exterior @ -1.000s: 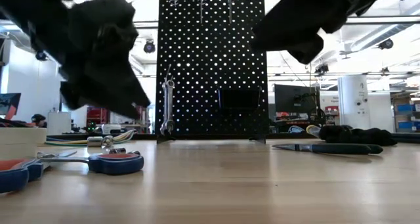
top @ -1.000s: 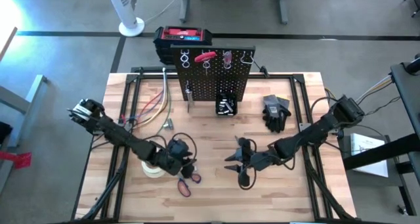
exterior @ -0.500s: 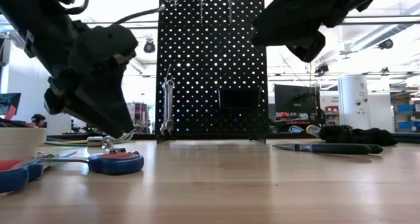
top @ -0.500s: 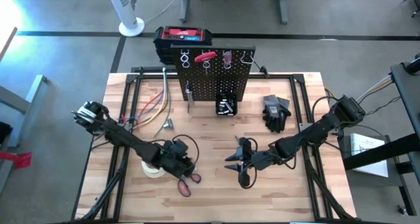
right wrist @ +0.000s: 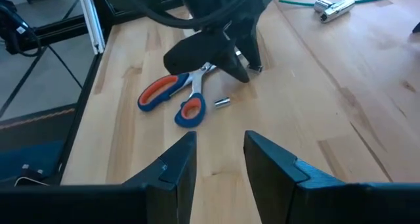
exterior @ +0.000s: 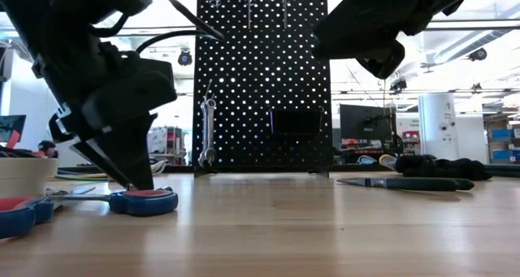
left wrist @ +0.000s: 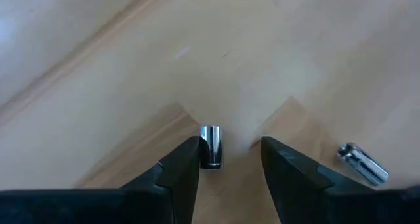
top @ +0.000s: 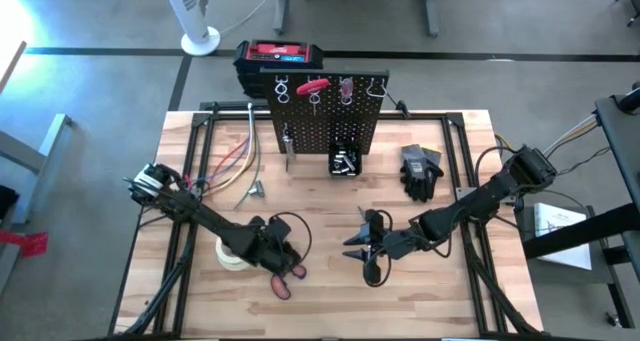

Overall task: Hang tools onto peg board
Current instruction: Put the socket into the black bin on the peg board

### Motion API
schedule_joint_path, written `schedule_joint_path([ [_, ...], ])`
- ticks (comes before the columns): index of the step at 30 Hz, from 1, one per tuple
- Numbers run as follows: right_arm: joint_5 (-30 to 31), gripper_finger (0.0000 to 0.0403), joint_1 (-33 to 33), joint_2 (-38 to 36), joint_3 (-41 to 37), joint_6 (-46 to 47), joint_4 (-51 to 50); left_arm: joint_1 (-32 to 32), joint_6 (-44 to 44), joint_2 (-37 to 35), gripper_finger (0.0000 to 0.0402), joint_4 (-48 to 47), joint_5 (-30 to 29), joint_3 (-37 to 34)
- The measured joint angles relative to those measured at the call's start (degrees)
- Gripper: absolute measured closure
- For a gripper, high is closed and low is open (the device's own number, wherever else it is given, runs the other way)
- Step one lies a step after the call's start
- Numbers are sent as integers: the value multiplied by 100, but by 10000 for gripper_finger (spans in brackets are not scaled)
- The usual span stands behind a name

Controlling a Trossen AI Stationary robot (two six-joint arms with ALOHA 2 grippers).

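Left gripper (left wrist: 230, 159) lowered to the desk (top: 320, 301) at lower left, jaws parted around a small silver socket (left wrist: 210, 146), not gripping it, red-handled scissors (top: 285, 279) just beside

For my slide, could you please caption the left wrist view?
Left gripper, fingers open, straddling a small silver socket on the wooden table.

Left hand (exterior: 134, 175) lowered to table (exterior: 325, 228); narrowed

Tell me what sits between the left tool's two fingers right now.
A small silver socket stands on the bare wood between the left tool fingers, close to one of them; the left wrist view shows it.
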Motion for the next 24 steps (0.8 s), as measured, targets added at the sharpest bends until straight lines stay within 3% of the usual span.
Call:
schedule_joint_path([
  [4,0,288,0,0,0,0,-3,0,110,9,280,-7,4,-26],
  [9,4,288,0,0,0,0,-11,-6,165,5,378,37,-165,-111],
  [18,8,288,7,-7,-2,-4,-48,31,464,-60,380,-10,-450,-126],
  [24,31,288,17,-246,-4,109,-506,479,1490,-413,380,83,-816,235],
])
